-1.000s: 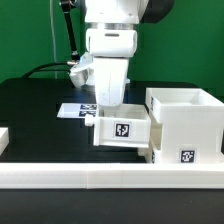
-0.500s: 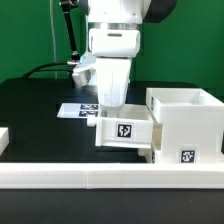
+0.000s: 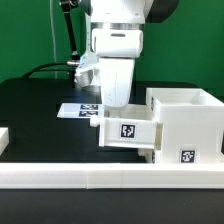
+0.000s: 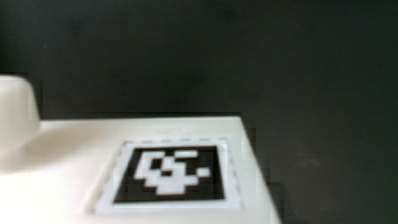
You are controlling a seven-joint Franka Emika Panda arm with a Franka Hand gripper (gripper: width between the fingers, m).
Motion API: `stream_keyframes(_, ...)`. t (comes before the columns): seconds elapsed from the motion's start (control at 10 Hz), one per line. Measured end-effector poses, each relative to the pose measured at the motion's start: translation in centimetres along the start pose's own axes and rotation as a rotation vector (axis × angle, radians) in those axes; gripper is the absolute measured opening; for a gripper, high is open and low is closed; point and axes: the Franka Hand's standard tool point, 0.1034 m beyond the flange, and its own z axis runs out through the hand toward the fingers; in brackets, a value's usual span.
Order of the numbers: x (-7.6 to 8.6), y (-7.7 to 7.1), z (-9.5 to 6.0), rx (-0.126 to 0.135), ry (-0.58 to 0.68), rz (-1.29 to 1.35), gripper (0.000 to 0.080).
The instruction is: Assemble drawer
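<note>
1. My end effector point(image 3: 118, 108) hung low over the tray point(image 3: 128, 132), its tips hidden behind the tray's near wall. I could not tell whether the fingers were apart, together or clamped on that wall.
2. The tray was raised above the black bench point(image 3: 35, 115), its tag point(image 3: 127, 130) facing the exterior view. Its edge on the exterior view's right met the casing point(image 3: 186, 125). Whether it had entered the casing's opening I could not tell.
3. The wrist view gave me only a blurred white surface point(image 4: 71, 150) with a tag point(image 4: 171, 174) on it, dark bench beyond.
4. Risk, as I judged it: if the tray was skewed against the casing's opening, a further push would jam a corner, and the casing would slide instead of taking the tray.
5. Second risk: the casing looked free-standing near the front border rail point(image 3: 100, 180). A hard push could drive it along or twist it.
6. Third risk: if my hold on the wall was shallow, the tray could tip or slip out.
7. Against a second earlier, the tray and my end effector had shifted toward the exterior view's right, closing on the casing. The casing and the marker board point(image 3: 72, 110) lay where they had been.
</note>
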Motion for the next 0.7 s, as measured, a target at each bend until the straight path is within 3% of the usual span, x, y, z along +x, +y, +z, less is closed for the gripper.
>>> stream_keyframes(0.7, 0.68, 0.08, 0.04, -0.004, 0.004, -0.009, 0.0042)
